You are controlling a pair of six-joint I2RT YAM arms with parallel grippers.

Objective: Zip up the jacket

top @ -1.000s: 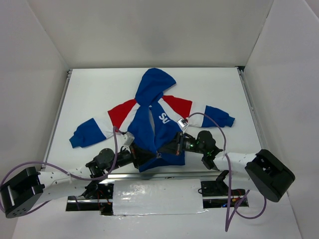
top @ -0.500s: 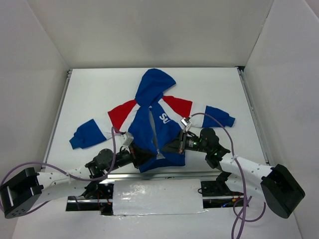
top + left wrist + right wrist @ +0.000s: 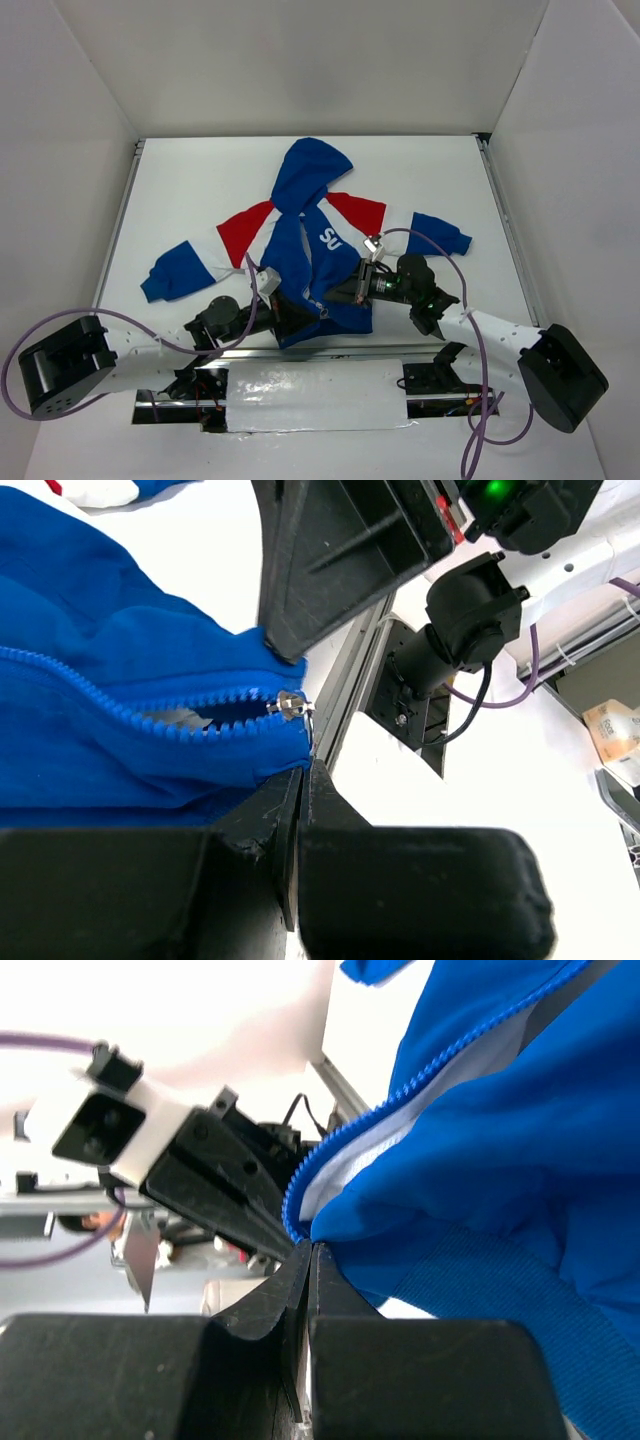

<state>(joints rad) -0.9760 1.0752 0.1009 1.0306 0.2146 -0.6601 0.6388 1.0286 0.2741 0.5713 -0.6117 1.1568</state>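
The blue hooded jacket [image 3: 300, 185] lies flat with its hood far from me and its hem near the front edge. Its sleeves carry red and white bands. My left gripper [image 3: 287, 318] is shut on the hem's corner just below the zipper's end; in the left wrist view [image 3: 303, 772] blue fabric [image 3: 100, 680] runs into the closed jaws. The metal slider [image 3: 291, 704] sits at the bottom of the zipper, with the teeth parted beside it. My right gripper [image 3: 335, 298] is shut at the other front edge, pinching blue cloth [image 3: 500, 1160] at its tips [image 3: 312, 1250] beside the teeth [image 3: 300, 1175].
White walls enclose the white table [image 3: 200, 180] on three sides. A metal rail [image 3: 300, 352] runs along the near edge under the hem. Purple cables [image 3: 400, 232] loop over both arms. A white plate [image 3: 315, 395] lies between the bases.
Both grippers stayed nearly in place, and the lower front of the jacket stayed about the same. The arms' elbows swung inward. Both grips stayed shut.
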